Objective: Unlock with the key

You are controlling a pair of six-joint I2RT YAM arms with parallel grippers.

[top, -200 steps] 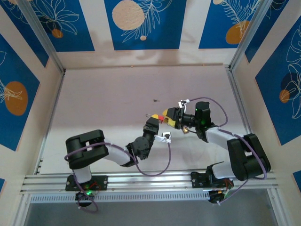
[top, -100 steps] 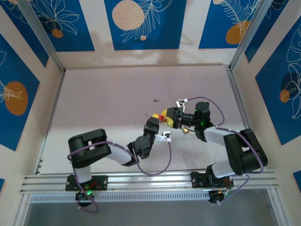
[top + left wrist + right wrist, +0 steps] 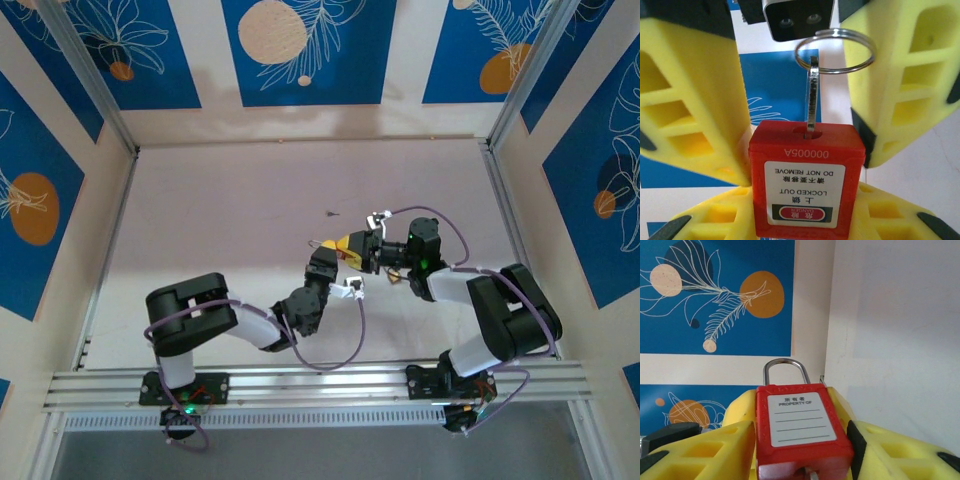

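Just at three o'clock from the middle of the bench point(image 3: 220, 200), the two arms meet nose to nose, the left one reaching in from seven o'clock and the right one from four o'clock. Between them sits a red padlock point(image 3: 807, 185), held up off the surface. The left tool point(image 3: 805, 205) is clamped on the padlock's body, its yellow fingers point(image 3: 715, 220) pressing the two sides at the lower end in the left wrist view. A white label point(image 3: 799, 192) on the face toward that camera reads upside down, with the words LOCKED OUT and DO NOT REMOVE. A silver key point(image 3: 812, 100) stands in the keyhole at the twelve o'clock end of the body, seen edge-on and upright, and a key ring point(image 3: 835, 50) hangs through its head. The right tool point(image 3: 802, 440) straddles the key with its jaws apart: one of its fingers point(image 3: 695, 110) stands at nine o'clock of the key and the other at three o'clock, with a gap on each side, so neither pad touches the key. From the right wrist view the padlock's other face shows a second label headed PROPERTY OF with blank lines below it, and the steel shackle point(image 3: 786, 371) arches at twelve o'clock, both of its legs running down into the red body.
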